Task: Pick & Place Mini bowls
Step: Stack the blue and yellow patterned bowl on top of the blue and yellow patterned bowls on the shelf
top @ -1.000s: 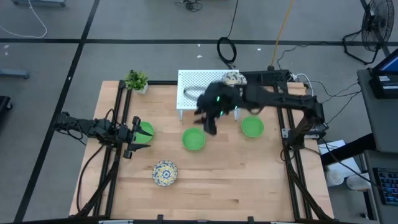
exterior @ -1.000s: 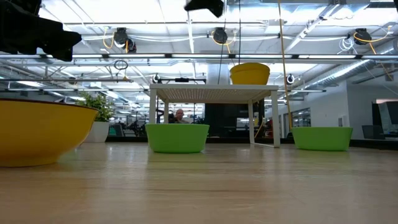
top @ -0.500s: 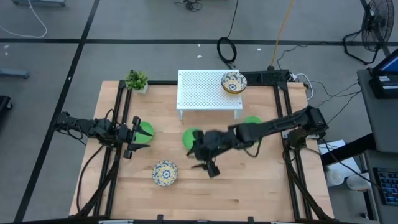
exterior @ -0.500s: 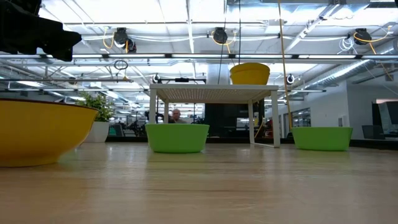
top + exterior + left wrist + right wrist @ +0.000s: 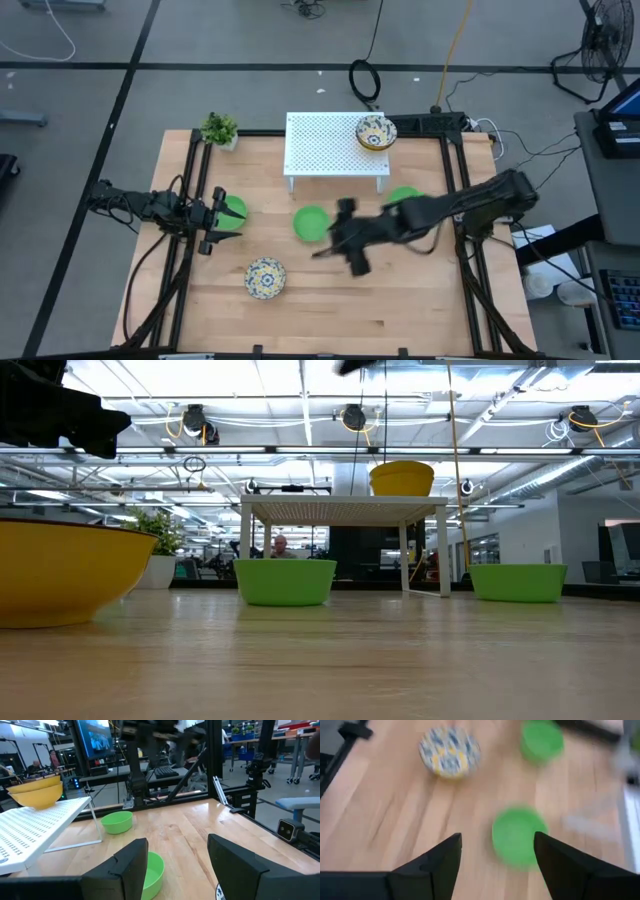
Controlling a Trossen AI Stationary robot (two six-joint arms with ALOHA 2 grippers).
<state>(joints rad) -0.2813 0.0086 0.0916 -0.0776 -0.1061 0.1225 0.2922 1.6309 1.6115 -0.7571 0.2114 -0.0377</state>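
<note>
Green bowl [image 5: 311, 222] at table centre, right gripper [image 5: 345, 245] spread empty at its 4 o'clock, left gripper [image 5: 214, 227] spread at table's 9 o'clock, no legible writing

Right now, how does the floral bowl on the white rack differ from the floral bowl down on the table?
The rack bowl sits raised on the white rack, at its corner on the right arm's side; the table bowl rests on the wood near the front edge. The rack bowl lies far from the left gripper; the table bowl lies nearer. Both are upright, ungripped, with the same floral pattern inside.
</note>
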